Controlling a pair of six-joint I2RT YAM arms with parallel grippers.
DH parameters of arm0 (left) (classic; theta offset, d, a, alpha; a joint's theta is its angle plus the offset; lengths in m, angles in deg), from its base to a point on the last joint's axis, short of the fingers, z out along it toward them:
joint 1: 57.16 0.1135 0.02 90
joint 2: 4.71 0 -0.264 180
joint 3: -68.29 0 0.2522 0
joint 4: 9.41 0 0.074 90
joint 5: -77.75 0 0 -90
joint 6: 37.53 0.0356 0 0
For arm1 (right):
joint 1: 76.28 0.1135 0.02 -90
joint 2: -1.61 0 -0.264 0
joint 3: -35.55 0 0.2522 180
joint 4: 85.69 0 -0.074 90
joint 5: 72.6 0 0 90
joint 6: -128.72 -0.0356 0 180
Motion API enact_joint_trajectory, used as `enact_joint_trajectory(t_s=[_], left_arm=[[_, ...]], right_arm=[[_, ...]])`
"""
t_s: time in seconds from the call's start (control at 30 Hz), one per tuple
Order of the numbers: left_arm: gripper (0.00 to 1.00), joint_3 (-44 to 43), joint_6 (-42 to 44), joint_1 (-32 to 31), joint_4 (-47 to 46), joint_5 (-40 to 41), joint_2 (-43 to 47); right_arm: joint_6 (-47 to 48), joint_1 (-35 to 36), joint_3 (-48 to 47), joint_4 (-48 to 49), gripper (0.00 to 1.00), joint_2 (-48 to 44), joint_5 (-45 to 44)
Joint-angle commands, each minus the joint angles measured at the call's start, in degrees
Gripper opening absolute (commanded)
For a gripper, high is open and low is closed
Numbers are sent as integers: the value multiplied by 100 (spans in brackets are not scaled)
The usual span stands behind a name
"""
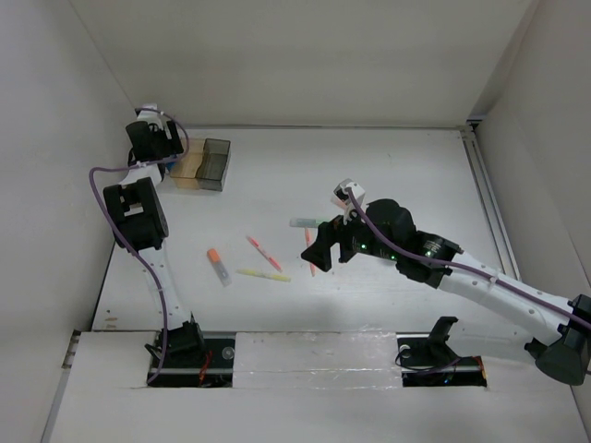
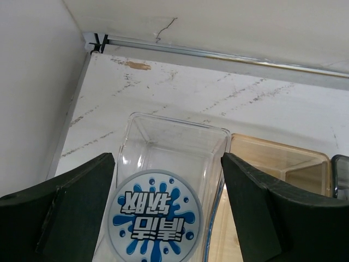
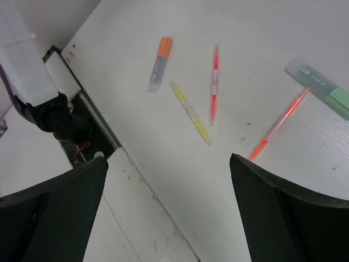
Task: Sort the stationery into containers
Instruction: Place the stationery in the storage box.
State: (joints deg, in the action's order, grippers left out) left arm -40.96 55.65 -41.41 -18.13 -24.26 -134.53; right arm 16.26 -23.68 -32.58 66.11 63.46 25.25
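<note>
Near half of the table point(image 1: 406, 175): the pens lie loose mid-table, well away from every edge, with open surface on all sides.

Orange-capped marker point(image 3: 160, 71) with a grey body is furthest left. Just beside it are the yellow highlighter point(image 3: 191, 113) and the red pen point(image 3: 214, 84), close together, not touching.

Right gripper point(image 3: 168, 164) hangs over this cluster, jaws spread, nothing between them. From the top view the orange pen point(image 1: 308, 242) is partly under it. Green-capped marker point(image 3: 322, 87) lies just past that pen's far end, pale translucent body.

Far left corner is tight. The bins sit near the left wall point(image 2: 32, 82), and a metal rail point(image 2: 218, 54) runs along the back edge behind them.

Left gripper point(image 2: 168, 158) is over the clear bin point(image 2: 180, 124), jaws released and wider than the blue-and-white roll point(image 2: 155, 218) between them. There's a visible gap on the roll's right side. Roll is a flat disc with a splash print, face to the camera, over the bin's near end. Can't tell if it rests inside.

Amber bin point(image 2: 272, 150) adjoins the clear one on the right, with the dark grey bin point(image 2: 341, 174) beyond it, at frame edge.
</note>
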Motion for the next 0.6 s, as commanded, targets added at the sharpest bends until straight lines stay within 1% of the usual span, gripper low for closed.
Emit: enact_joint_trajectory(t_s=[0.0, 0.1, 0.17, 0.23, 0.47, 0.57], left_arm=[[77, 91, 51, -2, -301, -73, 387], [78, 144, -1, -2, -414, -73, 510], [83, 144, -63, -2, -415, -21, 597], [100, 144, -308, -2, -493, 49, 791], [100, -49, -730, 51, -425, 102, 1476], [100, 20, -1239, 51, -362, 339, 1914]], right_arm=[[-4, 40, 5, 354, 100, -120, -39], [-4, 40, 5, 354, 100, -120, -39], [-4, 40, 5, 354, 100, -120, -39], [-4, 40, 5, 354, 100, -120, -39], [49, 40, -47, 354, 100, -6, -91], [49, 40, -100, 354, 100, 56, -284]])
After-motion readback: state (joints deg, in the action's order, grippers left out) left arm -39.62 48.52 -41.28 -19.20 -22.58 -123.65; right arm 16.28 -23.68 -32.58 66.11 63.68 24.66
